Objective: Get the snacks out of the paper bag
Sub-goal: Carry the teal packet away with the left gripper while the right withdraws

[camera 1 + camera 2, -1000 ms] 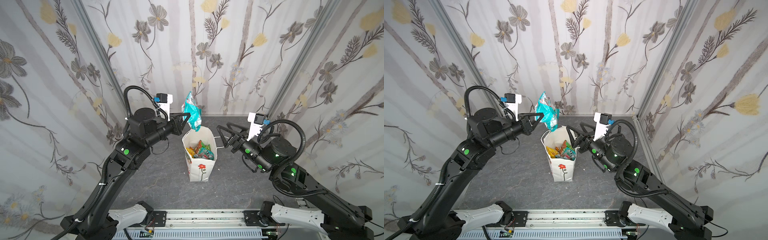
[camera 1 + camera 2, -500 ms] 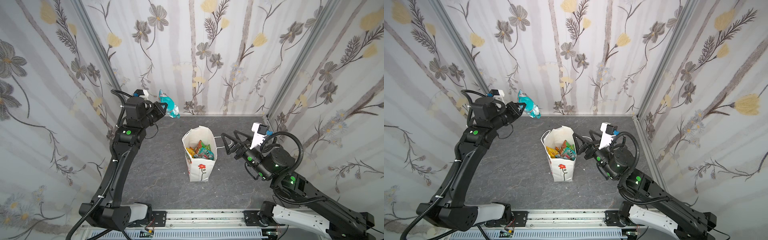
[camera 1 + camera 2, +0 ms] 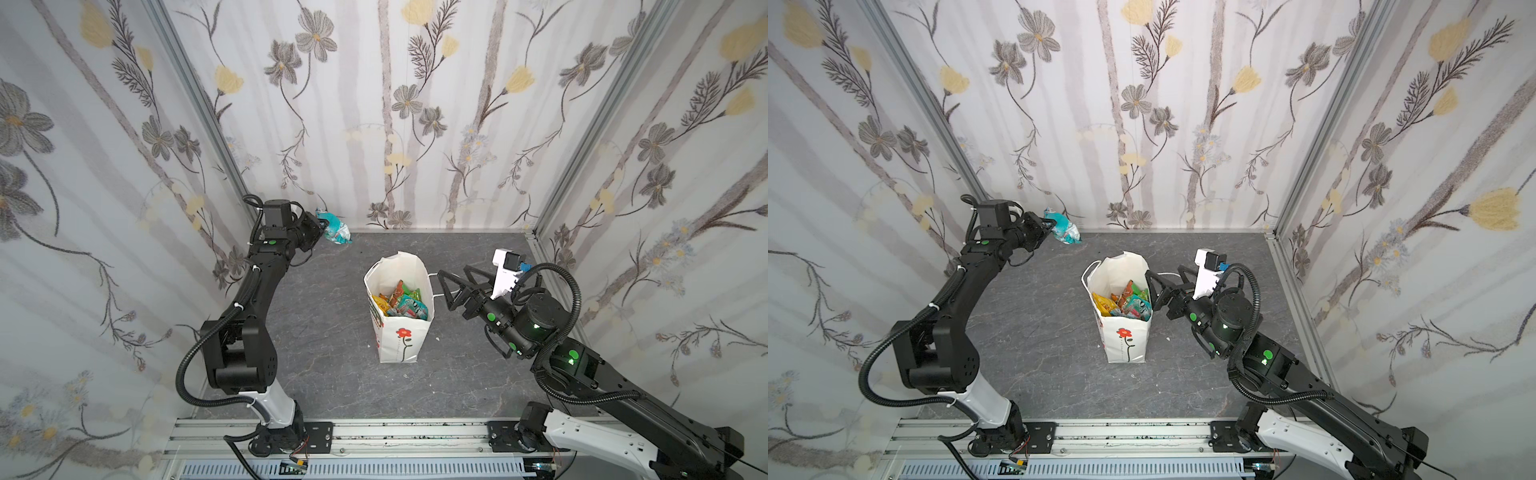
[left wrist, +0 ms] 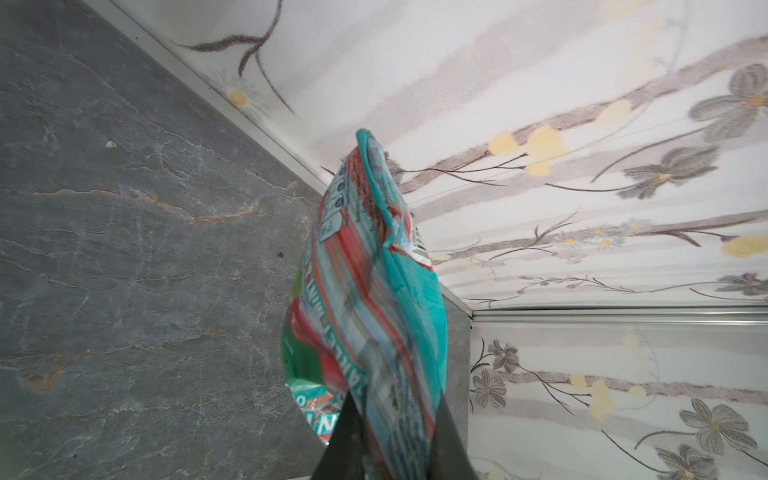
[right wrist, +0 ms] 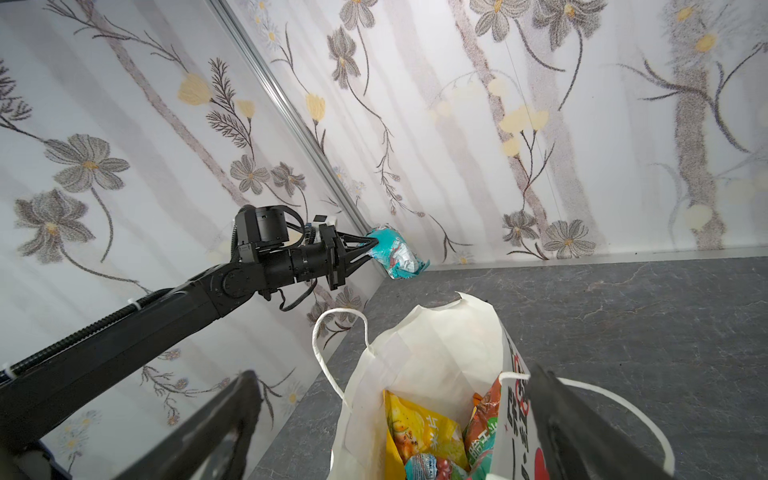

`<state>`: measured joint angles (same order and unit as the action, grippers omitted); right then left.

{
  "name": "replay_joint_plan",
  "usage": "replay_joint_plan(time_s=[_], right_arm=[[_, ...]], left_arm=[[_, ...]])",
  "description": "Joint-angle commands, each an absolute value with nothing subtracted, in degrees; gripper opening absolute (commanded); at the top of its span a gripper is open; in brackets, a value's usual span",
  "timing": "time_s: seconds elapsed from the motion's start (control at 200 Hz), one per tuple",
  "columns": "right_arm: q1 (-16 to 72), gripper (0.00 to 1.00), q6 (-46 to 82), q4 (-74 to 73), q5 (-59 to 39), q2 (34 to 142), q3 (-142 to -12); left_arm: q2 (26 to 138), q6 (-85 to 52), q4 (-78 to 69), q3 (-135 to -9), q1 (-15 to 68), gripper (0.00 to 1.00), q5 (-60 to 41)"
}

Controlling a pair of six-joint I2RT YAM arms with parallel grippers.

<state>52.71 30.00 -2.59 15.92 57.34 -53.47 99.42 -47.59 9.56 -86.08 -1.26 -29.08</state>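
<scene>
Your left gripper (image 3: 322, 227) is clamped on one end of the teal packet (image 3: 337, 232). The packet juts out from the tips in the far left corner, close to the floral wall (image 3: 291, 124). Your right gripper (image 3: 444, 289) has its jaws spread wide, just beside the right side of the paper bag (image 3: 401, 340), up near the rim. The bag stands upright in the middle of the grey table (image 3: 324, 340) with its mouth open. The other snacks (image 3: 399, 301) lie inside it: yellow, orange, green and teal packets.
</scene>
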Motion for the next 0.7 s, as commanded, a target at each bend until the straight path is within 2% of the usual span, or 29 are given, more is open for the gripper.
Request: replay_joint_plan(time_s=[0.0,0.185,0.38,0.694], right_arm=[[51.09,0.99,31.0,-4.53,12.58,58.08,-53.17],[48.02,0.99,29.98,-4.88,10.11,59.17,-52.92],[44.45,0.99,28.42,-4.91,8.68,59.74,-52.39],[42.55,0.99,25.6,-4.92,8.47,61.25,-52.38]], left_arm=[[104.76,-47.81,2.82,-87.81,-2.23,0.0,-33.04],[115.65,-46.99,-0.04,-92.29,-3.72,0.0,-33.31],[124.63,-40.05,8.25,-101.89,-4.04,0.0,-28.81],[134.3,-37.17,14.21,-111.87,-4.31,0.0,-26.25]])
